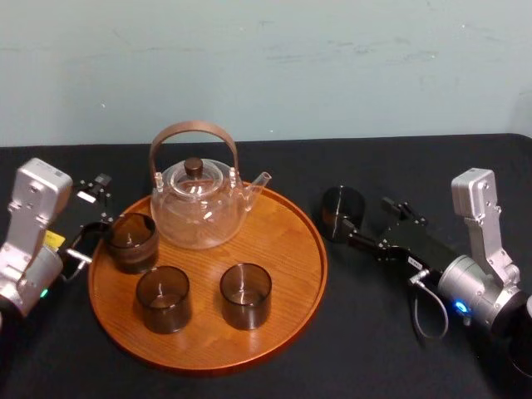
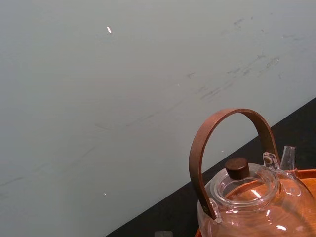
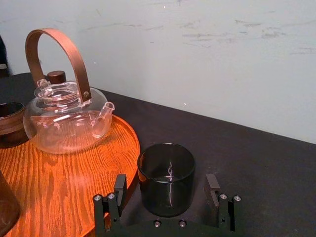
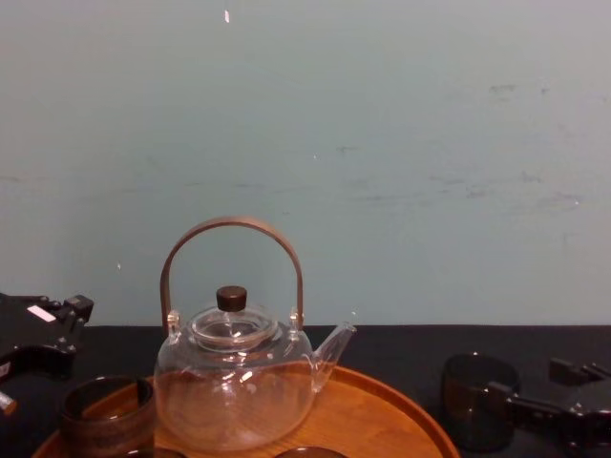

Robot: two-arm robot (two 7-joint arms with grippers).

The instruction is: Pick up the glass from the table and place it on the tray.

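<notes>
Right gripper (image 3: 166, 183) is down low on the bench, jaws spread wide. The short, dark smoked-glass tumbler (image 3: 166, 160) stands upright squarely between them. There's a gap on either side of it, so neither jaw touches and nothing is clamped. That tumbler sits on the flat matte black bench (image 3: 256, 168), not on the tray. Just past the jaw on the robot's left runs the low raised rim of the large round orange-brown wooden tray (image 3: 59, 190), near the tumbler but apart from it. Further out from those jaws, on the tray, stands the clear glass teapot (image 3: 64, 121), upright, with a brown hooped handle and a dark knob on its lid. Its spout is turned toward the right gripper's side. Three more dark tumblers are on the tray: two side by side at its near part (image 1: 245, 295) (image 1: 163, 299), and a third by the rim farthest from the right jaws (image 1: 131, 241). Across the tray, the left gripper (image 1: 96, 206) sits just beside that third tumbler. Its jaws are shut, with nothing between them. Behind it all is a pale blue-green wall (image 1: 332, 66).
</notes>
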